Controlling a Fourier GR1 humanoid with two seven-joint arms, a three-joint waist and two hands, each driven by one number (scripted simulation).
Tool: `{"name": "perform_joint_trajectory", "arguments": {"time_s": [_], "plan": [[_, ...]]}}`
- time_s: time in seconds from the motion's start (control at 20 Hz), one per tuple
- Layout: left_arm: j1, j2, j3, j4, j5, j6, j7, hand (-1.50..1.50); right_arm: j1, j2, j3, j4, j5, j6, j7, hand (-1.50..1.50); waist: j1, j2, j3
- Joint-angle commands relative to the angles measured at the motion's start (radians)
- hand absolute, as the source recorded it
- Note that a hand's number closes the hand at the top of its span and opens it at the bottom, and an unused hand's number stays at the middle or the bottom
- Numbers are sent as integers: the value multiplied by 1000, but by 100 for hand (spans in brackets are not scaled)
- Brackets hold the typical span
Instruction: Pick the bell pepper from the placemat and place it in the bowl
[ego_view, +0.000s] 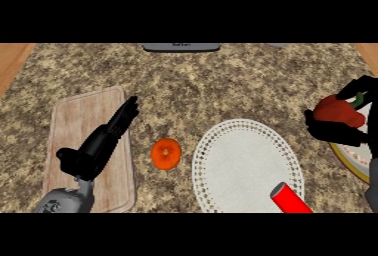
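Your right hand (336, 125) sits at the view's right edge with its fingers curled round the red bell pepper (338, 111), holding it off the speckled table (221, 80). The pepper's long axis runs roughly side to side with a slight tilt, and its green stem (359, 99) points away from you and to the right, up past the fingers. Just below and to the right of that hand you can see the pale rim of the bowl (348, 159), mostly cut off by the view's edge; the pepper hangs above the bowl's far-left rim, and you cannot tell whether it touches it. To the left of your right hand, the white lacy placemat (247, 167) lies flat on the table, and a red cylinder (290, 199) rests on its lower right part, slanting toward the bottom edge. Your left hand (100, 145) lies over the wooden cutting board (74, 115) at the left, fingers straight and together, pointing up and to the right, holding nothing. Between that hand and the placemat an orange round fruit (166, 153) sits on the table, just beside the board's right edge. A dark grey object (181, 47) shows at the table's far edge.
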Motion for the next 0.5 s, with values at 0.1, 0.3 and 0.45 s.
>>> {"name": "perform_joint_trajectory", "arguments": {"time_s": [0.1,0.3,0.45], "plan": [[33,-11,-8,-33,-28,3,-5,0,97,-87,-140,144,22,-52,-173,150,4,3,1],[-11,-67,-30,6,-53,28,-6,0,30,-62,-171,311,129,-157,-215,150,11,5,1],[-36,-75,-26,4,-59,27,51,0,22,-101,-251,373,91,-162,-313,150,9,4,1]]}}
